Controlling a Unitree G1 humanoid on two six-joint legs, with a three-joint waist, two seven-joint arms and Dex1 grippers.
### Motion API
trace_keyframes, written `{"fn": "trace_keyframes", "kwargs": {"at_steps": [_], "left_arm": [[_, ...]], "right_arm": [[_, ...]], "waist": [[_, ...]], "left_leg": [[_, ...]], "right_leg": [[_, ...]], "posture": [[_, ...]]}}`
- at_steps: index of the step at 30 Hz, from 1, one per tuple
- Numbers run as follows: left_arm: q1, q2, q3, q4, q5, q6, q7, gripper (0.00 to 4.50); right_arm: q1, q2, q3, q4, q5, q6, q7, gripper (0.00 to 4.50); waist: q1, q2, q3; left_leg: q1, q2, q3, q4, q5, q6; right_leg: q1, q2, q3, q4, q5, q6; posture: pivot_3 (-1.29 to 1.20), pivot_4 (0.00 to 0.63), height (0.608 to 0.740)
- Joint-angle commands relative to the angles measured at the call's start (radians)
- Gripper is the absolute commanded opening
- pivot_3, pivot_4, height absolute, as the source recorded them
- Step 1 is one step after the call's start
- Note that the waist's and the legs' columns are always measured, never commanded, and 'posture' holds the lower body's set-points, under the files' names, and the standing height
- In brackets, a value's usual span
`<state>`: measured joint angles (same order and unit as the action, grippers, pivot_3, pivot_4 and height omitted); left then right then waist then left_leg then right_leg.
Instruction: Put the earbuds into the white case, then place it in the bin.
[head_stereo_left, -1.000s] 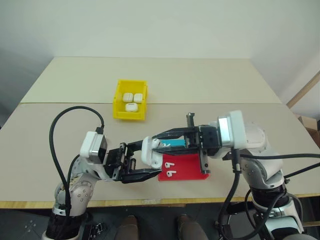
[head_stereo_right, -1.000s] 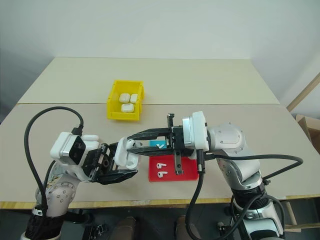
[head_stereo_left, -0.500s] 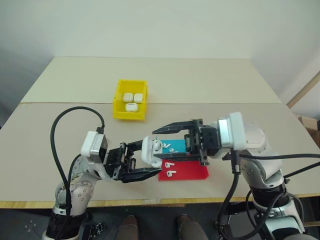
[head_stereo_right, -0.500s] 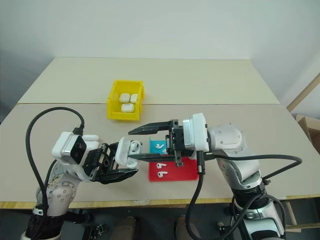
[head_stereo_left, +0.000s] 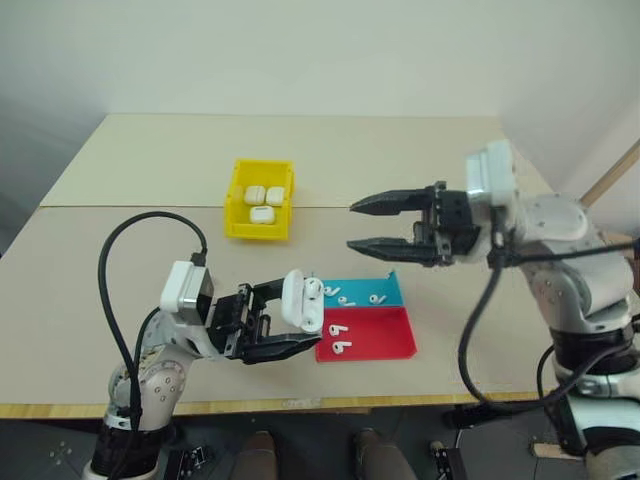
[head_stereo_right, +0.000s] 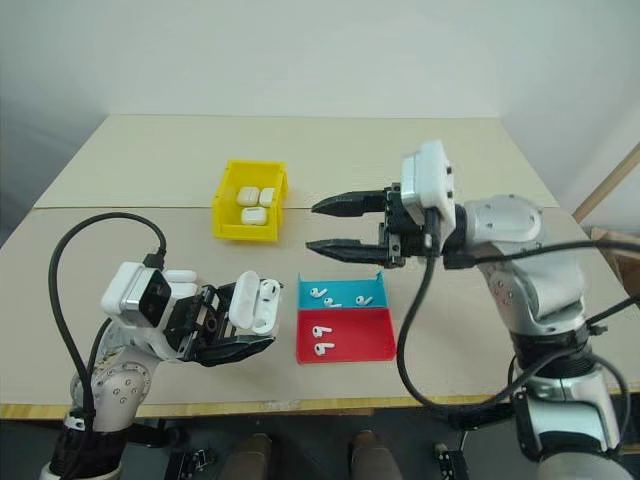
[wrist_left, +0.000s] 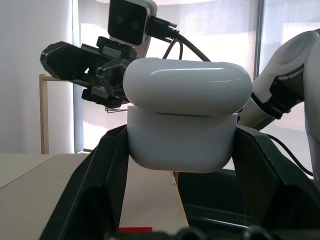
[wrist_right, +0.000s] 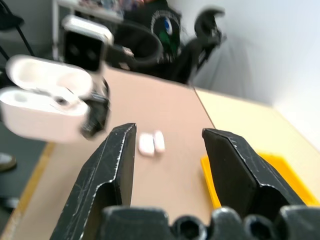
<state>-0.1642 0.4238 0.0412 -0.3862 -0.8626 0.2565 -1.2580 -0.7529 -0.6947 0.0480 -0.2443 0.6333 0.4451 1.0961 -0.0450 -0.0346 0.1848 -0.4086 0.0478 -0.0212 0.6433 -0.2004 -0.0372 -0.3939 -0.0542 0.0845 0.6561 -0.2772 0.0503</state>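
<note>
Bare counter (head_stereo_left: 420, 160) open at 12 and 3 o'clock of yellow bin (head_stereo_left: 261, 199). Bin top unobstructed; three white cases (head_stereo_left: 265, 200) already inside. Left gripper (head_stereo_left: 290, 330) with white case (head_stereo_left: 302, 301) near blue tray (head_stereo_left: 360, 292) and red tray (head_stereo_left: 367, 334). Right gripper (head_stereo_left: 355, 225) aloft, jaws apart.

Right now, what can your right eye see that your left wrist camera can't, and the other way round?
Right eye view's extras: the yellow bin with three white cases inside, the blue tray with three earbuds, the red tray with two more, and the inside of the open white case.

Left wrist view's extras: a close look at the case's rounded outside, with black fingers pressed on both its sides.

Shared: the white case held in the left claw, and the right claw open in the air, with nothing in it.
</note>
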Motion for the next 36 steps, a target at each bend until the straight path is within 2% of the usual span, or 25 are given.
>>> {"fn": "trace_keyframes", "kwargs": {"at_steps": [1, 8, 12, 16, 21, 26, 36], "left_arm": [[0.033, 0.005, 0.016, -0.055, 0.003, -0.028, 0.014, 2.8], [0.128, 0.087, 0.112, -0.056, -0.004, -0.045, 0.001, 2.8], [0.169, 0.152, 0.17, -0.033, -0.006, -0.047, -0.039, 2.8], [0.224, 0.208, 0.236, -0.018, -0.024, -0.041, -0.077, 2.8], [0.301, 0.254, 0.293, -0.001, -0.003, -0.06, -0.13, 2.8], [0.349, 0.252, 0.302, -0.02, 0.019, -0.087, -0.139, 2.8], [0.368, 0.232, 0.28, -0.051, 0.032, -0.1, -0.121, 2.8]], "right_arm": [[-0.054, -0.032, 0.056, 0.045, -0.064, 0.073, 0.007, 2.59], [-0.04, -0.094, 0.225, 0.028, -0.248, 0.087, 0.051, 2.59], [-0.087, -0.111, 0.341, 0.056, -0.391, 0.063, 0.096, 2.59], [-0.165, -0.105, 0.453, 0.122, -0.541, -0.001, 0.154, 2.59], [-0.263, -0.034, 0.53, 0.212, -0.641, 0.013, 0.199, 2.59], [-0.322, 0.015, 0.594, 0.261, -0.711, 0.001, 0.273, 2.59], [-0.342, 0.113, 0.631, 0.381, -0.846, -0.213, 0.256, 2.59]], "waist": [[-0.001, 0.0, 0.0], [0.003, 0.0, 0.0], [0.001, 0.0, 0.0], [-0.001, 0.001, 0.001], [-0.003, 0.001, 0.001], [0.003, 0.002, 0.001], [0.001, 0.002, 0.001]], "left_leg": [[0.0, 0.0, 0.0, 0.0, 0.0, 0.0], [-0.01, 0.0, 0.0, 0.0, 0.0, 0.0], [-0.01, 0.0, 0.0, 0.0, 0.0, 0.0], [-0.01, 0.0, 0.001, 0.0, 0.0, 0.0], [-0.01, 0.001, 0.001, 0.0, 0.0, 0.0], [-0.011, 0.001, 0.001, 0.0, 0.0, 0.0], [-0.011, 0.001, 0.001, 0.0, 0.0, 0.0]], "right_leg": [[0.0, 0.0, 0.0, 0.0, 0.0, 0.0], [-0.01, 0.0, 0.0, 0.001, 0.0, 0.0], [-0.011, -0.001, 0.0, 0.001, 0.0, 0.0], [-0.012, 0.0, 0.0, 0.001, 0.0, 0.0], [-0.012, 0.0, 0.0, 0.001, 0.0, -0.001], [-0.012, 0.0, 0.0, 0.002, 0.0, -0.001], [-0.013, 0.0, -0.001, 0.003, 0.001, -0.002]], "posture": [[0.0, 0.15, 0.74], [0.0, 0.15, 0.74], [0.0, 0.15, 0.74], [0.0, 0.15, 0.74], [0.0, 0.15, 0.74], [0.0, 0.15, 0.74], [0.0, 0.15, 0.74]]}}
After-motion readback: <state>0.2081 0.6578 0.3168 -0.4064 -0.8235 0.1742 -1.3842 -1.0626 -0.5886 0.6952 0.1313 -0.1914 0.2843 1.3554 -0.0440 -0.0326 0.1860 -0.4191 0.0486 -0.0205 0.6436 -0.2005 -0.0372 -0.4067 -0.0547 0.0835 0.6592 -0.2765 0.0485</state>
